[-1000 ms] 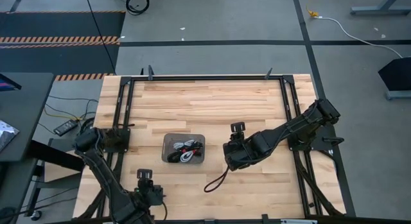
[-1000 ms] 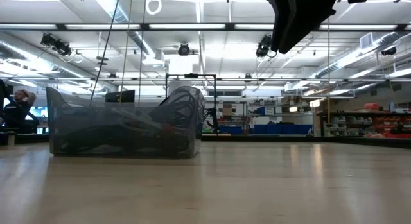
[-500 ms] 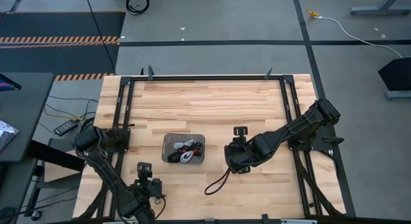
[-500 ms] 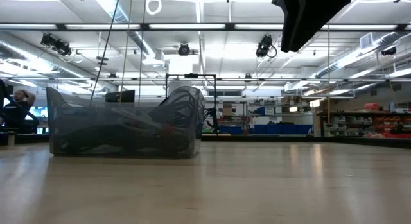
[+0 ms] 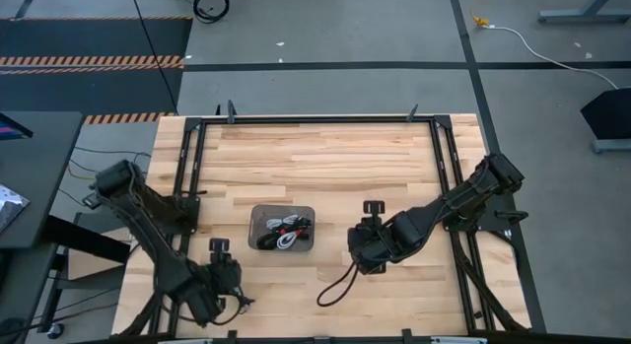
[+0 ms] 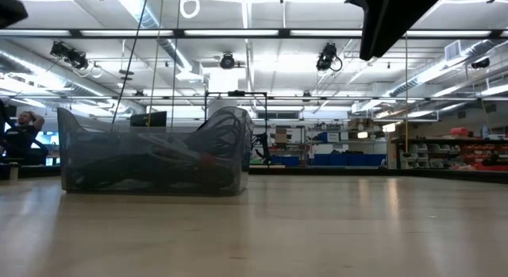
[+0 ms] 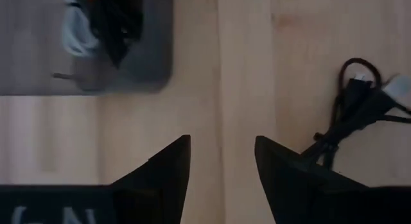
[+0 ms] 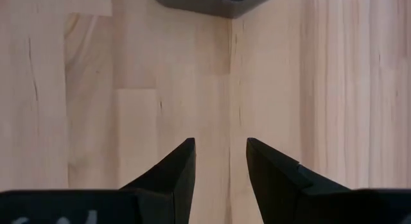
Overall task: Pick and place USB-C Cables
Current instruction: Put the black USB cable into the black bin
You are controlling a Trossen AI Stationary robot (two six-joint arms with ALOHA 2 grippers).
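The left gripper hovered open and empty; the loose black cable (image 5: 338,283) nearby could snag it.

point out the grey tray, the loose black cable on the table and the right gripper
grey tray (image 5: 258,214): high view, bare upper-left corner of its floor.
loose black cable (image 5: 340,282): high view, middle of its strand on the wood.
right gripper (image 8: 219,161): right wrist view, gap between its open fingers.

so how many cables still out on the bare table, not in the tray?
1: a black cable lies on the wood near the table's front edge, beside the left gripper. The rest are piled in the grey tray, too tangled to count.
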